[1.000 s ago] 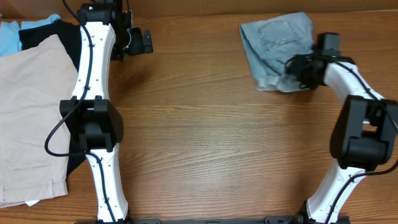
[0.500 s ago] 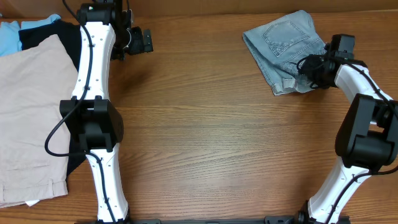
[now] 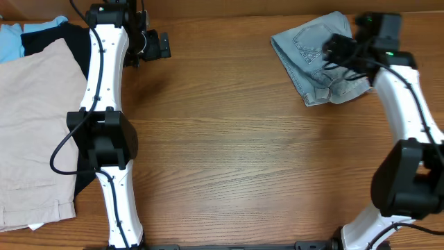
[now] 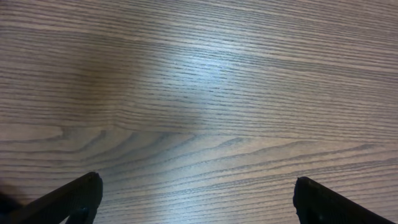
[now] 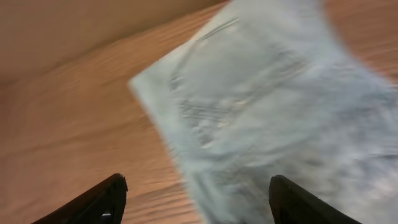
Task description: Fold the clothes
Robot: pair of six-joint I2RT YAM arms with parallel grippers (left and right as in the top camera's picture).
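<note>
Denim shorts: the denim shorts lie folded into a compact bundle at about 1 o'clock on the table, a stitched back pocket facing up and a hemmed edge toward 6 o'clock.
Around them: bare wood on every side, and nothing lies on top of the bundle but the hovering gripper.
Other clothes: well apart, over at 9 o'clock, the big beige shorts are spread flat. A black garment peeks out from under them at 10 o'clock, with a light blue cloth at the far corner.
In the way: the left arm runs up the table just beside the beige pile, and its upper part overlaps the black garment in the overhead view.
Right arm: the right arm stretches from 5 o'clock up to 1 o'clock, its wrist bent toward 9 o'clock.
Right gripper: the right gripper hangs over the 3 o'clock side of the shorts. The wrist view is blurred, yet its fingers are plainly apart with nothing between them, only denim below.
Left gripper: the left gripper sits at 11 o'clock, pointing toward 3 o'clock. Its fingers are spread wide over bare wood, holding nothing.
</note>
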